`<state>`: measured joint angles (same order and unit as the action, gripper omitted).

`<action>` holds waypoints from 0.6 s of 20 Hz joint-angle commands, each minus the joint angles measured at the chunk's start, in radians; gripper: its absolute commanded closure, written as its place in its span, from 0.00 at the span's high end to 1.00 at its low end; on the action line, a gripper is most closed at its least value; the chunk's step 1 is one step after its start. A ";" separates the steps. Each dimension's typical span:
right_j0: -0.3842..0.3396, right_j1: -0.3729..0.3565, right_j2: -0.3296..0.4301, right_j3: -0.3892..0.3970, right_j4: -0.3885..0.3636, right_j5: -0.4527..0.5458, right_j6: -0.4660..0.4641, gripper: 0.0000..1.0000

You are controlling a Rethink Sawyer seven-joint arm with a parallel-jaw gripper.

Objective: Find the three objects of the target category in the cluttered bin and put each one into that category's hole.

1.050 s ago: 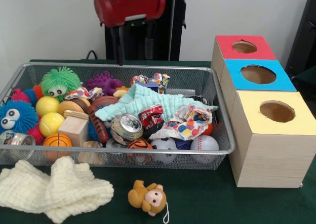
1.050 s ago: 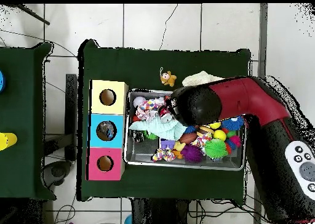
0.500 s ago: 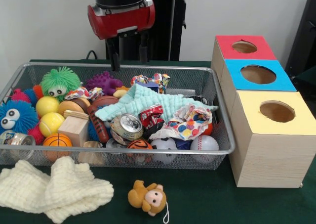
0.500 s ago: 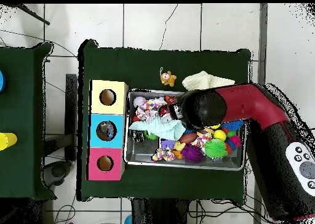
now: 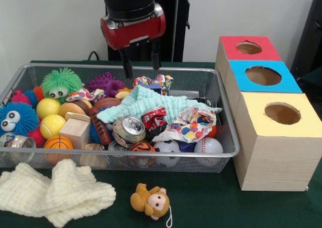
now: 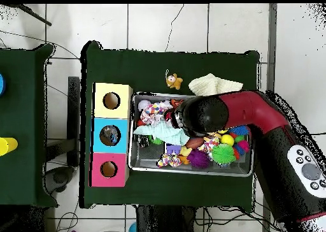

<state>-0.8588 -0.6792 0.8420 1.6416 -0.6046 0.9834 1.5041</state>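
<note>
Suspended above the wire-mesh bin (image 5: 227, 137), the gripper (image 5: 140, 65) is seen with its two dark fingers (image 5: 126, 67) spread apart and nothing held between them; the fingertips are located over the bin's nearer half, above the cans beside the mint-green cloth (image 5: 151, 103). In the overhead view, the bin's middle is covered by the red and black arm (image 6: 255, 115). Within the bin, a crushed silver can (image 5: 129, 129) and a red can (image 5: 154, 117) are found lying against the mint-green cloth, and a patterned cloth (image 5: 193, 125) is draped just beside them. A baseball (image 5: 208, 146), a soccer ball (image 5: 167, 147) and a small basketball (image 5: 58, 143) are placed along the near wall, while two yellow balls (image 5: 48, 107), a wooden block (image 5: 75, 132), a green fuzzy toy (image 5: 60, 83) and a blue fuzzy toy (image 5: 16, 118) are gathered at one end. Beside the bin, three wooden boxes are lined up, each with a round hole in its top: a red box (image 5: 249, 48), a blue box (image 5: 262, 76) and a yellow box (image 5: 282, 114). Outside the bin, on the green table (image 5: 211, 203), a cream cloth (image 5: 55, 190) and a small monkey toy (image 5: 151, 200) are laid.
</note>
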 commanded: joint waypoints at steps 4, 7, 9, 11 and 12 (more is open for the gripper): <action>0.003 0.056 -0.057 0.073 -0.058 -0.055 -0.081 1.00; -0.001 0.059 -0.055 0.081 -0.079 -0.093 -0.080 1.00; -0.004 0.061 -0.053 0.088 -0.091 -0.119 -0.080 1.00; -0.008 0.065 -0.051 0.096 -0.106 -0.151 -0.077 1.00; -0.010 0.067 -0.050 0.098 -0.114 -0.170 -0.075 1.00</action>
<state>-0.8589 -0.6482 0.8418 1.6517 -0.6389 0.9247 1.5041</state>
